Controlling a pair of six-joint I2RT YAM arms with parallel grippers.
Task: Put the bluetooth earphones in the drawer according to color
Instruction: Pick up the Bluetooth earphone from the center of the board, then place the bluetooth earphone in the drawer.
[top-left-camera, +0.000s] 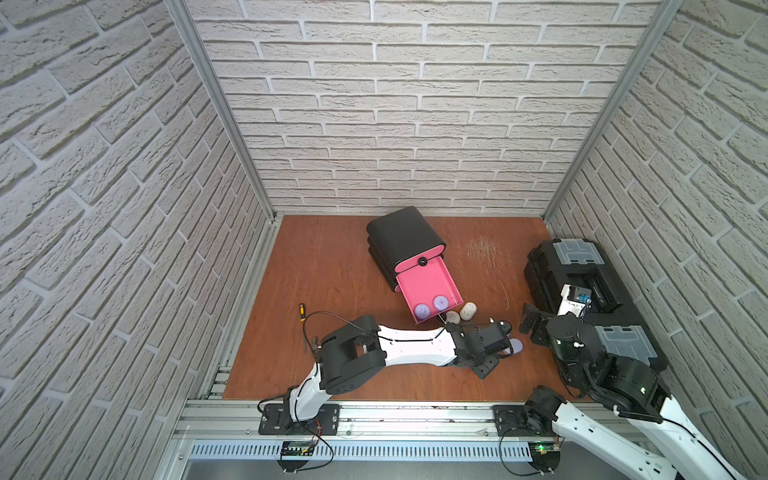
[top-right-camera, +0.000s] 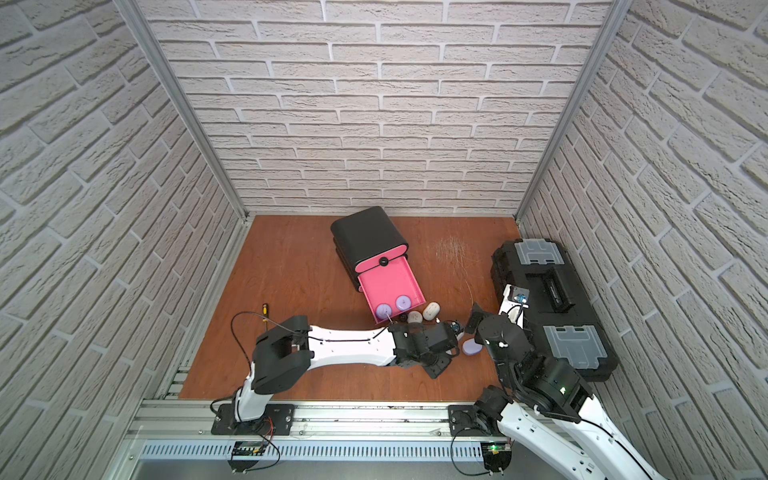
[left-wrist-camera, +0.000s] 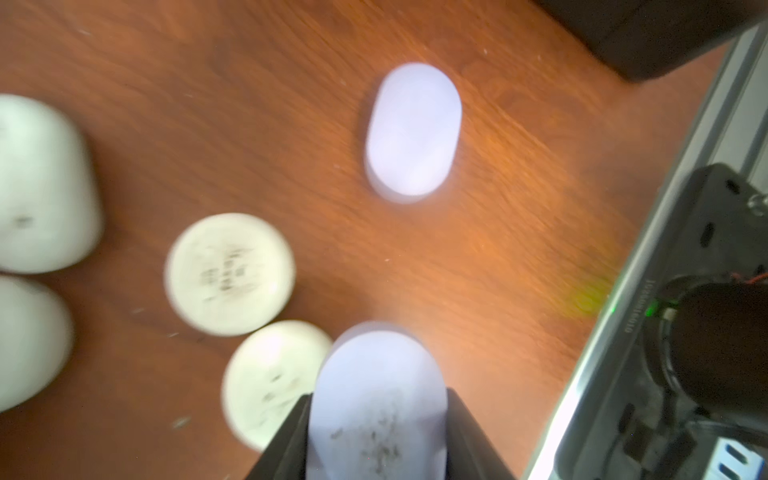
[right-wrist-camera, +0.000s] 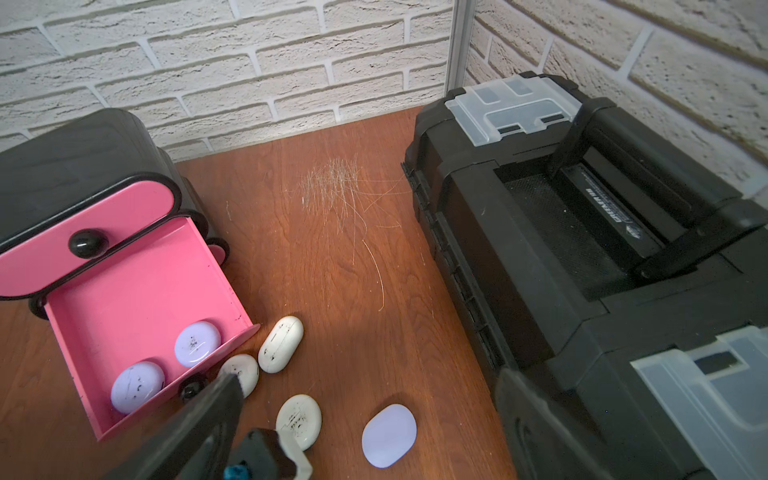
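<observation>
On the wooden tabletop (top-left-camera: 332, 270), the drawer (top-left-camera: 405, 241) has one tray (top-left-camera: 430, 278) pulled out. Near its front, the left gripper (left-wrist-camera: 376, 419) is clenched on a lavender earphone case (left-wrist-camera: 376, 374). A second lavender case (left-wrist-camera: 413, 133) lies loose beyond the tips. The right gripper (top-left-camera: 527, 322) is spread apart.

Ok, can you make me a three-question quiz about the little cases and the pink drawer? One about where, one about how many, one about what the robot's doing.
1. Where do the white cases lie? A. inside the open drawer B. on the table by its front C. on the black toolbox
2. How many lavender cases are in the drawer? A. one B. two C. four
3. The left gripper is: A. open, empty B. shut on a white case C. shut on a lavender case
Answers: B, they sit on the wood beside the front; B, two lie near its front wall; C, its jaws clamp the held lavender case.
</observation>
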